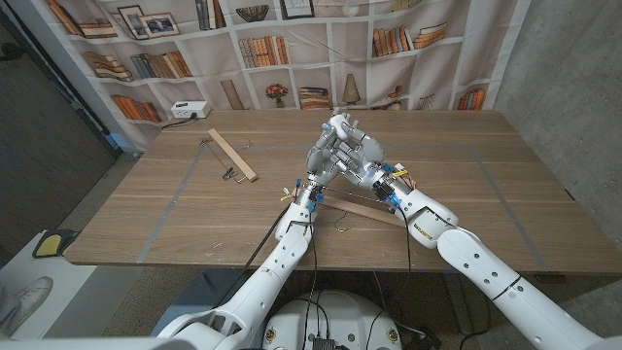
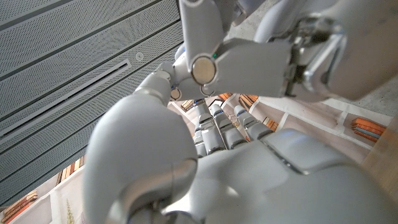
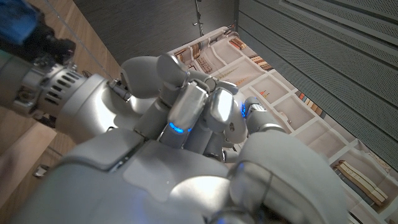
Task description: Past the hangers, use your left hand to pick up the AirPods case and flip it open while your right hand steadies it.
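My left robot hand (image 1: 324, 158) and right robot hand (image 1: 356, 149) are clasped together above the bench (image 1: 146, 209), beyond the nearer hanger (image 1: 362, 211). I judge the flip-open underway; the case is hidden, so neither grip is certain. Next, thumb the lid gently.

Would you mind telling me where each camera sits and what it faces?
Head view: on the robot's head, looking down at the table, hangers and both arms.
Left wrist view: on the left wrist, along the left hand.
Right wrist view: on the right wrist, along the right hand.
All share the bookshelf backdrop and the joined hands.
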Controlling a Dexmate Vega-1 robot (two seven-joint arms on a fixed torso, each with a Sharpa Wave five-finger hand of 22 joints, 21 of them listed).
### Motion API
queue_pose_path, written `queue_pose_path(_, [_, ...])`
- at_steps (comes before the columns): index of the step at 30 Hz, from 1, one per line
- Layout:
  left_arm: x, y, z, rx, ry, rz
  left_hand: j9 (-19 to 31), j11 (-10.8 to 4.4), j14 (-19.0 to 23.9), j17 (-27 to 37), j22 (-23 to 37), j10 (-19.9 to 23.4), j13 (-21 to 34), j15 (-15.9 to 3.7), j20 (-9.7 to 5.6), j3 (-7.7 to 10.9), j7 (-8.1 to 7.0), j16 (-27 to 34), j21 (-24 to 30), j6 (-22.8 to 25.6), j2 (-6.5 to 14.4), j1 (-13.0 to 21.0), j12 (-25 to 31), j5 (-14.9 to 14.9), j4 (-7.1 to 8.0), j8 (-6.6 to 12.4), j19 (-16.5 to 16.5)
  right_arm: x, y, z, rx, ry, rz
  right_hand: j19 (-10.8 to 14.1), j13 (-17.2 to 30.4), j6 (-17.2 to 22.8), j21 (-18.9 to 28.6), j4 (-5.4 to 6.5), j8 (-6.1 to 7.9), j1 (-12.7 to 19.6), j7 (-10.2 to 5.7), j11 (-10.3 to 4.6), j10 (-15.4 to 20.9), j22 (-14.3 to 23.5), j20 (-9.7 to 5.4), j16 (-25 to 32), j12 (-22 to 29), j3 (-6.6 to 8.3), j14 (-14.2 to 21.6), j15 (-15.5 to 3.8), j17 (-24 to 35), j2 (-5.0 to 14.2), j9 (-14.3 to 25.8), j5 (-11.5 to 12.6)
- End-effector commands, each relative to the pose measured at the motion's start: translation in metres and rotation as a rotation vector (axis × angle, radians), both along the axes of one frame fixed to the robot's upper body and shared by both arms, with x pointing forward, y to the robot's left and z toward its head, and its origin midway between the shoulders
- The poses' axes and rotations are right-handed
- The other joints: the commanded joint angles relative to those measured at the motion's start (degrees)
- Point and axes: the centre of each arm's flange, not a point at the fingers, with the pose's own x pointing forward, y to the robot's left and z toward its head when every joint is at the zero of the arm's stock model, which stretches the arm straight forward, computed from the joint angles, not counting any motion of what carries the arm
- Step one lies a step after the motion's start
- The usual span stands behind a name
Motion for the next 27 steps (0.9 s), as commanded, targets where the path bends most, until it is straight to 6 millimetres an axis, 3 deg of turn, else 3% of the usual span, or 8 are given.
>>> queue_pose_path(1, [0.0034,-0.001,-0.0002,0.007,-0.006,-0.005,0.2,-7.46,-0.3,0.1,0.2,7.7,12.6,-0.3,-0.13,0.47,-0.21,0.1,0.1,0.1,0.2,-0.3,0.2,0.3,0.26,0.01,0.0,0.0054,-0.0003,0.0003,0.001,-0.008,0.014,-0.7,0.5,9.1,1.0,1.12,-0.26,2.3,-3.21,-0.13,-0.5,0.3,-2.42,-0.2,0.3,2.63,-0.4,0.03,-0.1,2.3,0.4,0.3])
queue_pose_path(5, [0.005,-0.002,-0.0002,0.011,-0.014,-0.021,0.1,-7.37,-1.3,0.1,0.2,6.6,12.0,0.22,-0.19,-0.29,-1.89,-0.3,0.0,-0.8,-1.1,-2.0,-0.9,0.0,0.65,-0.25,-0.3,0.0072,-0.0006,0.0004,0.0,-0.008,0.011,-1.3,0.4,9.9,1.5,1.46,-0.48,3.0,-2.44,-0.15,-1.1,-0.1,-2.43,-0.3,-0.1,3.48,-0.6,0.02,-0.1,2.2,0.6,0.2])
queue_pose_path(15, [0.0068,-0.0032,0.0011,0.013,-0.025,-0.019,0.1,-7.36,-1.5,0.1,0.2,6.3,11.6,0.38,-0.18,-0.76,-2.15,-0.2,-0.1,-1.0,-1.7,-3.5,-1.4,-0.3,1.12,-0.28,-0.8,0.0093,-0.0027,0.0016,-0.004,-0.021,0.013,-1.8,0.6,10.3,2.4,1.83,-0.69,3.5,-1.36,-0.15,-1.2,-0.5,-2.41,-0.4,-0.1,4.22,-0.7,0.03,-0.1,2.21,0.8,0.0])
queue_pose_path(17, [0.0069,-0.0035,0.0013,0.016,-0.035,-0.014,0.1,-7.22,-2.7,0.2,0.2,5.0,11.2,1.06,-0.43,-1.46,-2.74,-0.4,-0.1,-1.3,-2.5,-5.5,-2.3,-0.8,1.68,-0.31,-1.0,0.0092,-0.0035,0.0021,-0.003,-0.024,0.013,-1.8,0.6,10.4,2.6,1.87,-0.71,3.6,-1.3,-0.16,-1.0,-0.5,-2.41,-0.4,-0.1,4.29,-0.7,0.04,-0.1,2.19,0.8,0.0])
queue_pose_path(18, [0.0066,-0.0036,0.0013,0.012,-0.039,-0.012,0.0,-7.17,-3.1,0.3,0.3,4.1,10.9,1.15,-0.68,-2.07,-3.78,-0.3,0.0,-2.5,-3.1,-7.2,-3.0,-1.4,2.12,-0.66,-1.0,0.0091,-0.0039,0.0024,-0.005,-0.027,0.014,-1.7,0.5,10.3,2.9,1.9,-0.75,3.6,-1.31,-0.16,-1.0,-0.2,-2.4,-0.4,-0.1,4.32,-0.7,0.04,-0.1,2.19,0.8,0.0])
queue_pose_path(23, [0.0054,-0.0039,0.0013,0.006,-0.06,0.005,0.0,-6.73,-6.5,0.5,0.4,-1.1,9.3,2.84,0.12,-4.19,-5.71,-0.3,0.0,-6.8,-5.6,-13.6,-5.5,-3.8,3.22,-1.17,-2.2,0.0084,-0.0063,0.0019,-0.003,-0.026,0.012,-1.9,0.2,10.8,3.4,2.02,-0.7,3.7,-1.05,-0.18,-1.1,-0.2,-2.39,-0.4,-0.4,4.52,-0.7,0.04,-0.1,2.16,0.9,0.0])
queue_pose_path(27, [0.005,-0.0043,0.0021,0.011,-0.08,0.008,0.0,-6.49,-8.4,0.5,0.5,-4.1,8.5,4.17,0.89,-5.36,-5.9,-0.4,-0.1,-7.6,-6.8,-16.7,-6.0,-4.8,3.83,-0.78,-3.1,0.0085,-0.0078,0.0008,-0.004,-0.022,0.013,-2.0,-0.1,11.1,3.7,2.12,-0.78,3.9,-1.06,-0.17,-0.7,-0.8,-2.4,-0.4,-0.5,4.7,-0.5,0.03,-0.2,2.13,0.9,0.0])
